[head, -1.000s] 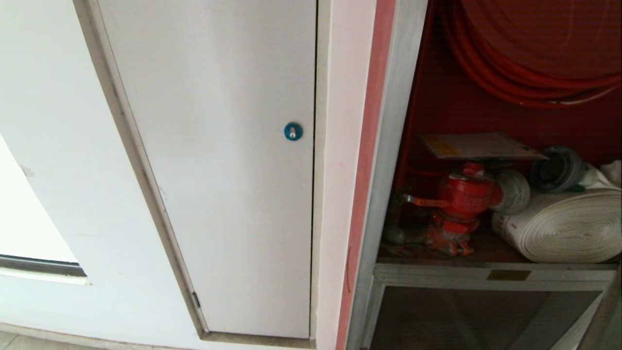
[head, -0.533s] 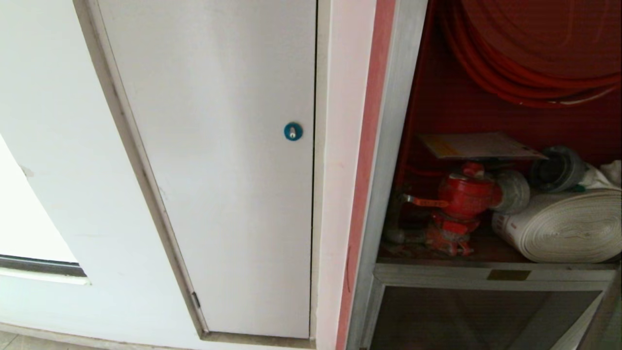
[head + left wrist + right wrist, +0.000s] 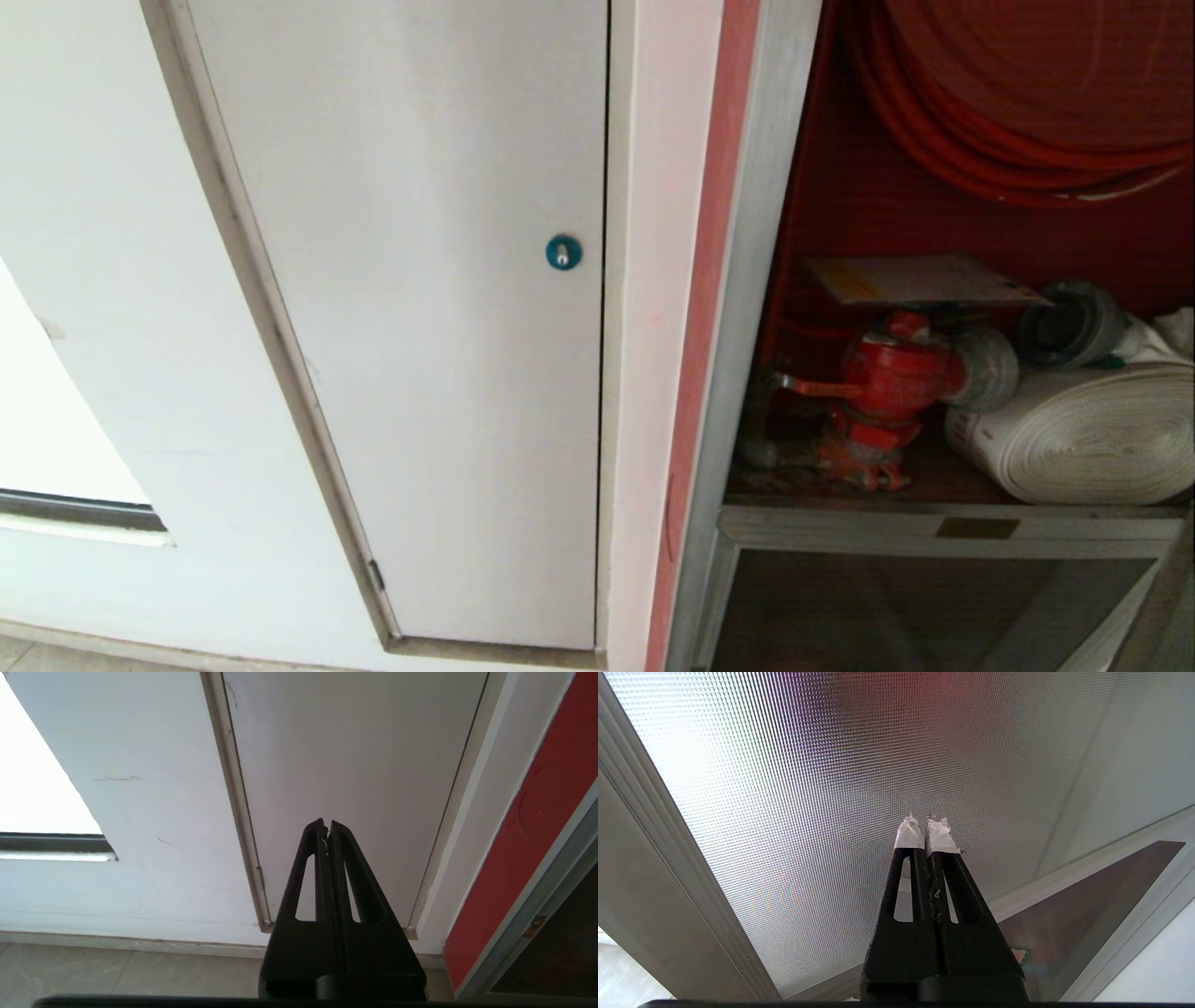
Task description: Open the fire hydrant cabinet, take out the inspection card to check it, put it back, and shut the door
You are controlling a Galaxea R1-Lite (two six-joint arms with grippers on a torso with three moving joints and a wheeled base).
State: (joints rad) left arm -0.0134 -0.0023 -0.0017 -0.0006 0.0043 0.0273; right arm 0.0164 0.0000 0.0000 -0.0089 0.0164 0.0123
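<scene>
The fire hydrant cabinet point(image 3: 758, 280) stands open at the right of the head view, red inside its silver frame. The inspection card point(image 3: 920, 278) lies flat on top of the red valve point(image 3: 887, 378), beside a white rolled hose point(image 3: 1092, 439) and under the red hose reel point(image 3: 1008, 112). Neither arm shows in the head view. My left gripper point(image 3: 327, 823) is shut and empty, pointing at a plain white door point(image 3: 350, 756). My right gripper point(image 3: 927, 820), with white-taped tips, is shut and empty before a silver-framed textured glass panel point(image 3: 808, 788). I cannot tell whether that panel is the door.
The plain white door has a round blue lock point(image 3: 563, 252) and sits left of the cabinet. A red strip point(image 3: 709, 280) runs along the cabinet frame. Below the cabinet shelf is a smaller dark panel point(image 3: 915, 607). Grey floor tiles point(image 3: 117, 970) lie at the wall's foot.
</scene>
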